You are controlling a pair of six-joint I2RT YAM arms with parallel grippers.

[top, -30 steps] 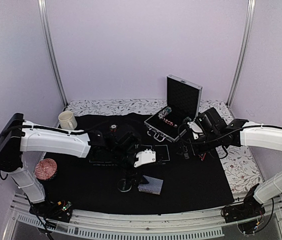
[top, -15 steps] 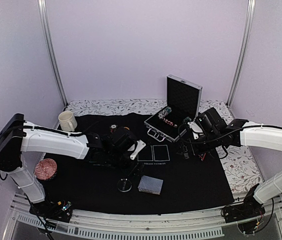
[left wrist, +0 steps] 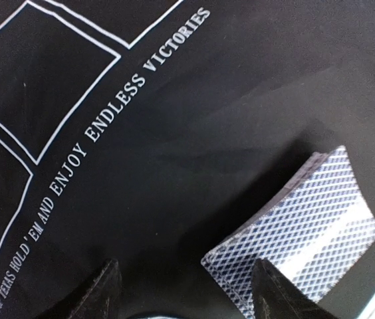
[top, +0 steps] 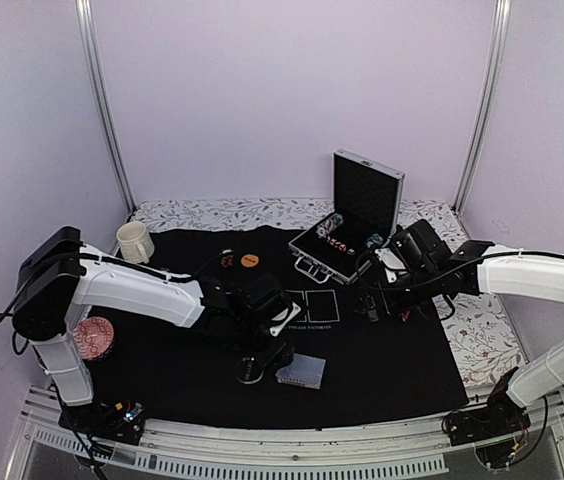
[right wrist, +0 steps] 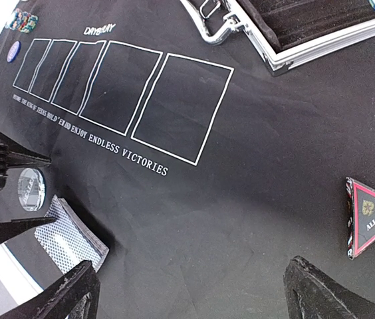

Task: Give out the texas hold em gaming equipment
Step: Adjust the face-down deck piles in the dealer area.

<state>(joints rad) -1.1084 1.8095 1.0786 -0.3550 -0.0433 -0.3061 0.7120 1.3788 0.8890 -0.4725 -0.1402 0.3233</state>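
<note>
Open case (top: 367, 195) far right: chips (top: 334, 226) inside. Mug (top: 134, 241) far left, contents unseen. Left gripper (left wrist: 186, 266), right gripper (right wrist: 193, 266): jaws apart.

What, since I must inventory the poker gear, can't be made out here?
Card deck: left wrist view, face down, values hidden.
Chips in the case: top view, too small to count.
Triangle marker: right wrist view, cut by the right edge.

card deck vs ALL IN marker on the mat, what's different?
The card deck is a rectangular stack with grey-blue patterned backs; the ALL IN marker is one black triangle edged in red. The deck's backs bear no lettering; the marker is printed. Both lie flat on the black mat, ungripped.
</note>
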